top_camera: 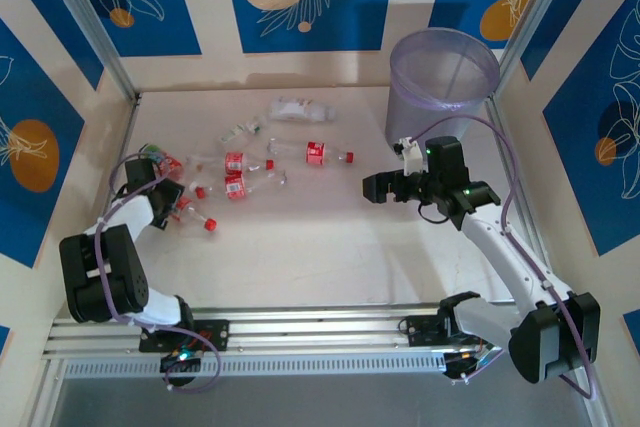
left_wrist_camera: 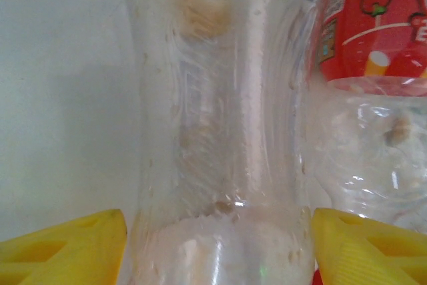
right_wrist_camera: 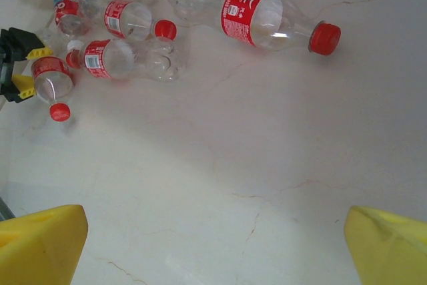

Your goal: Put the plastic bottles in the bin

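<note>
— Clear plastic bottle sat between our left gripper's fingers, well apart from the bin. Clenched?
— We couldn't tell (it straddled, probably to lift). Our right gripper hung released, empty, near the bin.

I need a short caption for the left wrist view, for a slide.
Left gripper flanks a clear plastic bottle; a red-labelled bottle lies beside it.

2 arms live: left arm and right arm, white links, black joints, lilac cables, yellow fingertips.
</note>
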Controlling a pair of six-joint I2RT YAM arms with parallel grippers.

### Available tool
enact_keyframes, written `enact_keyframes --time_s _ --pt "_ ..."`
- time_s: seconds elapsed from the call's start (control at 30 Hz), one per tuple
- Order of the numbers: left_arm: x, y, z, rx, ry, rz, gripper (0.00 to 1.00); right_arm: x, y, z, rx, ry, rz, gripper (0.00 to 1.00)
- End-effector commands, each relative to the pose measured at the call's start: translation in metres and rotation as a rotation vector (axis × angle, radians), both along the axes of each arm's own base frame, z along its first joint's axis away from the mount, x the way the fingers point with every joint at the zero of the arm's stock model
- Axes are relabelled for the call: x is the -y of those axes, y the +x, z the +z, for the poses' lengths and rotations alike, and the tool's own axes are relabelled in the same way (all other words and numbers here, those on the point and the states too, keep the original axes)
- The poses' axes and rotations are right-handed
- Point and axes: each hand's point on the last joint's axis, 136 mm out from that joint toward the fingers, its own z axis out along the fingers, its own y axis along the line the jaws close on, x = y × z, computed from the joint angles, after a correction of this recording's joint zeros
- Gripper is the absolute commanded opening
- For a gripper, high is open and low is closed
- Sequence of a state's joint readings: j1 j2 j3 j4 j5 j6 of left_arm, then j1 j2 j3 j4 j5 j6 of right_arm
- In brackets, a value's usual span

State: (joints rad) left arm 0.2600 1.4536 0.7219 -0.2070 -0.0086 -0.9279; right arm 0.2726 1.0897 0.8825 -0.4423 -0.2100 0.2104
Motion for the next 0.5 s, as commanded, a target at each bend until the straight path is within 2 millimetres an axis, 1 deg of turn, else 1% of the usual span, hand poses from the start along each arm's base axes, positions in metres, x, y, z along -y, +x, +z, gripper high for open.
enact_keyframes --time_s 0.0,0.13,0.23,0.33,0.4,0.47 --pt "-0.007 -0.004 -0.011 -0.007 -0.004 0.053 0.69 0.0 0.0 0.016 0.038 -0.004 0.01 0.99" --pt "-0.007 -0.005 -0.009 -0.001 0.002 0.057 0.66 0.002 0.002 0.017 0.042 -0.015 0.003 0.99" --pt "-0.007 -0.007 0.002 0.024 0.01 0.06 0.62 0.001 0.003 0.02 0.04 -0.011 0.005 0.99" --pt "-0.007 -0.011 0.027 0.072 0.027 0.061 0.6 -0.001 0.004 0.025 0.038 -0.001 0.013 0.99" --pt "-0.005 -0.016 0.05 0.117 0.038 0.057 0.57 -0.003 0.005 0.027 0.029 0.006 0.015 0.99" --pt "0.004 -0.018 0.073 0.175 0.032 0.03 0.55 -0.006 0.006 0.03 0.016 0.011 0.026 0.99"
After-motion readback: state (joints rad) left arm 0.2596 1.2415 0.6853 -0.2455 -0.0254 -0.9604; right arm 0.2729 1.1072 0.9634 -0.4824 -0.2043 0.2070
